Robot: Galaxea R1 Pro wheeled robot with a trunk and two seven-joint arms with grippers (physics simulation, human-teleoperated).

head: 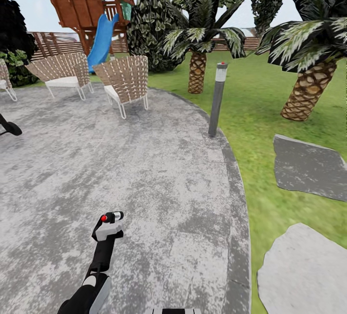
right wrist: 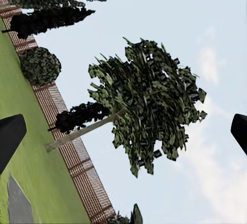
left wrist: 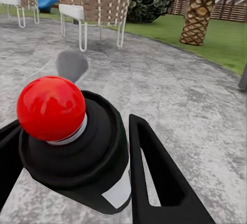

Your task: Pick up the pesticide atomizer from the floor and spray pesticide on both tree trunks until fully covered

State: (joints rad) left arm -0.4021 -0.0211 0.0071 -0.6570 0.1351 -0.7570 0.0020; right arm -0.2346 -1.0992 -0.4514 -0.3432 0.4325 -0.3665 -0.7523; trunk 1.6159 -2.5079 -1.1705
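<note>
Over the grey paving, left end effector [head: 110, 229] grips the pesticide atomizer [left wrist: 77, 147]; right end effector [right wrist: 123, 131] gapes released.

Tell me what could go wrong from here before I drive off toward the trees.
1. The bollard lamp stands at the paving's edge ahead; driving onto the lawn could clip it.
2. The palms beyond are the target trees; spraying past them would waste pesticide.
3. The left gripper holds the atomizer by its body; a bump at the paving's edge might shift it.
</note>
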